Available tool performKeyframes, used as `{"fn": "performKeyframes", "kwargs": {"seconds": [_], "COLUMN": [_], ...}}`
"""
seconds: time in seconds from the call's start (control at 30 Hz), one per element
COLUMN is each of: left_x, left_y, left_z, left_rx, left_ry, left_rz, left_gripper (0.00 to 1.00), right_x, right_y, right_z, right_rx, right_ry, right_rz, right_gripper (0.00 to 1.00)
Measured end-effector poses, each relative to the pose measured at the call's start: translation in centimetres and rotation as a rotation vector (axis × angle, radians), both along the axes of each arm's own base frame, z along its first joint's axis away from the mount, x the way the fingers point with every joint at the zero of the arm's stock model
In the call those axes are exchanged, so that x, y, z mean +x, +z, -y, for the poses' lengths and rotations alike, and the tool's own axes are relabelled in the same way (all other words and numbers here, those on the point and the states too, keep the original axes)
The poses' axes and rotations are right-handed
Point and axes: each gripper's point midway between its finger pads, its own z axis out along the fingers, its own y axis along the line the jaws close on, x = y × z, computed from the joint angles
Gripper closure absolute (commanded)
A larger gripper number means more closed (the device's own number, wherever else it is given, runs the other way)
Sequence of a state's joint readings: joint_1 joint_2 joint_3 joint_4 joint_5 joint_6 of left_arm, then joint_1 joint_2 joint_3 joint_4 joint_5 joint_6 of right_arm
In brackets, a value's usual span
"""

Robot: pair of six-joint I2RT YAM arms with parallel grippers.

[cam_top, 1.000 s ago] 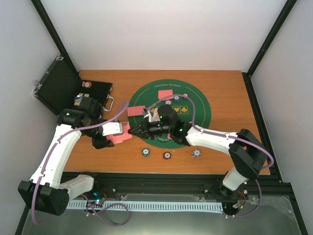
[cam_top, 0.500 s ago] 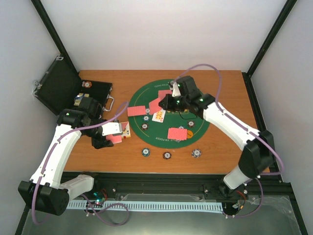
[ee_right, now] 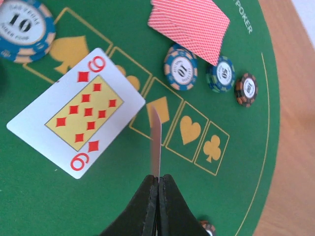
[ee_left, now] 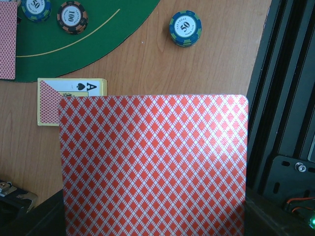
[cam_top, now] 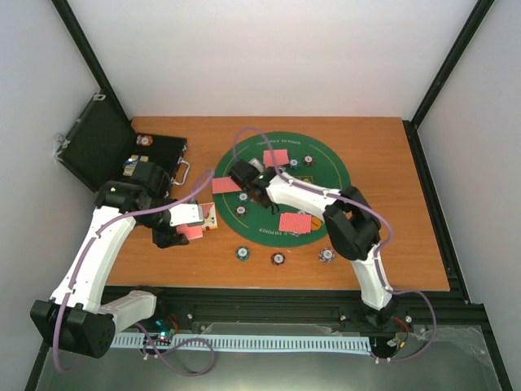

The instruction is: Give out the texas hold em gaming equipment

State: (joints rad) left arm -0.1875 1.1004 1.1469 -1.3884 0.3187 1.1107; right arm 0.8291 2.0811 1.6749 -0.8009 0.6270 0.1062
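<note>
**Right wrist view: end effector pinched a card on edge above the felt**

The right end effector [ee_right: 158, 181] had its two black fingers [ee_right: 142, 206] pressed together on a thin playing card [ee_right: 156, 140], which was seen edge-on and stood up from the tips. Beneath it a nine of diamonds card [ee_right: 76, 110] lay face up on the large round green felt mat [ee_right: 59, 196]. A blue-rimmed chip marked 10 [ee_right: 22, 22] sat near that card's far corner. A face-down red-backed card [ee_right: 189, 22] lay further along the mat, just beside a cluster of three striped chips [ee_right: 221, 73].

From above, this end effector hung over the mat's left half. The left end effector [cam_top: 184, 221] was over the wooden bench [cam_top: 391, 163], left of the mat. It gripped a deck of red diamond-patterned cards [ee_left: 152, 162] that filled the left wrist view and hid the fingers. Beyond that deck lay a yellow-edged pack showing an ace of spades [ee_left: 71, 101]. A row of three chips [cam_top: 278, 259] rested on bare wood near the front edge. A black hinged case [cam_top: 102, 147] stood open at the rear left.
</note>
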Motion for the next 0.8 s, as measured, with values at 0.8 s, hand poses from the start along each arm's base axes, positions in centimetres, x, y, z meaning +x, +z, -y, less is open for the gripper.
{"fn": "performKeyframes", "kwargs": {"seconds": [0.8], "left_x": [0.0], "left_y": [0.0], "left_z": [0.0], "left_rx": [0.001], "left_ry": [0.001], "left_rz": [-0.001], "left_gripper": [0.97], "right_x": [-0.6], "right_y": [-5.2], "right_z": [-1.6], "right_rx": [-0.229], "right_ry": [0.193], "right_rz": [0.001], "right_gripper": [0.65]}}
